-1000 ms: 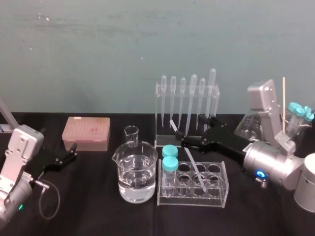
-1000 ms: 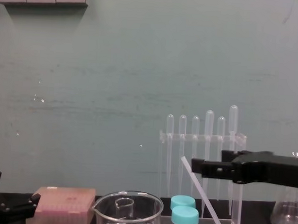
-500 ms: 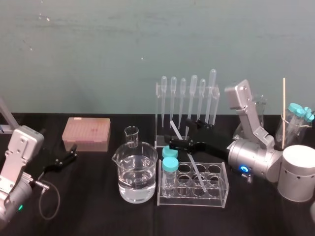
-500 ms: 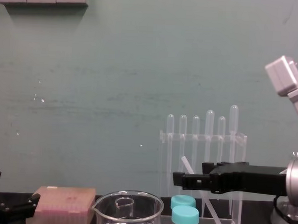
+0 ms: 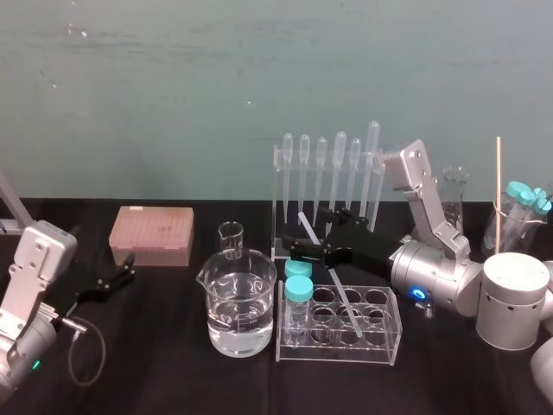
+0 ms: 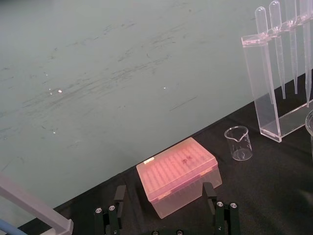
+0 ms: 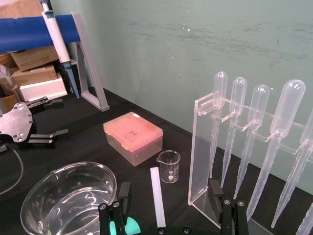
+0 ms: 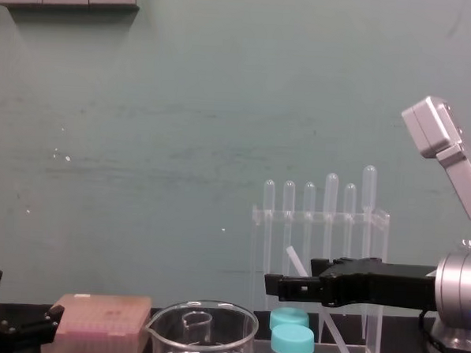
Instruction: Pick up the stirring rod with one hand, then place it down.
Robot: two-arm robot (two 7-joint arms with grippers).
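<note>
Black desk (image 5: 155, 346): cloth-covered, with the glassware gathered from the middle toward the right edge.
Right hand (image 5: 304, 240): reaching in from the right edge above the tube rack. My fingers are spread, one on each side of the stirring rod and not touching it. I judge this to be the last of the approach, before the grasp.
Pipette stand (image 5: 280, 203): clear acrylic, toward the back edge and just behind my right hand. Six bulb-topped pipettes (image 5: 340, 169) hang in it, tips down.
Tube rack (image 5: 386, 335): clear, near the front edge and right of the middle. It holds the capped tubes at its left end and the rod's lower end in a hole farther right; the other holes look empty.
Large beaker (image 5: 242, 303): just left of the rack, roughly half full of clear liquid.
Tip box (image 5: 152, 233): pink and closed, toward the back left.
Left hand (image 5: 130, 266): parked near the left edge, fingers apart, holding nothing.
Small beaker (image 5: 231, 239): behind the large one, apparently empty.
Capped tubes (image 5: 298, 290): two, with teal caps, upright.
Stirring rod (image 5: 343, 303): leaning, its top tilted toward the pipette stand. Next I should close squarely on it, then lift along its slant so it clears the hole without knocking the pipettes.
</note>
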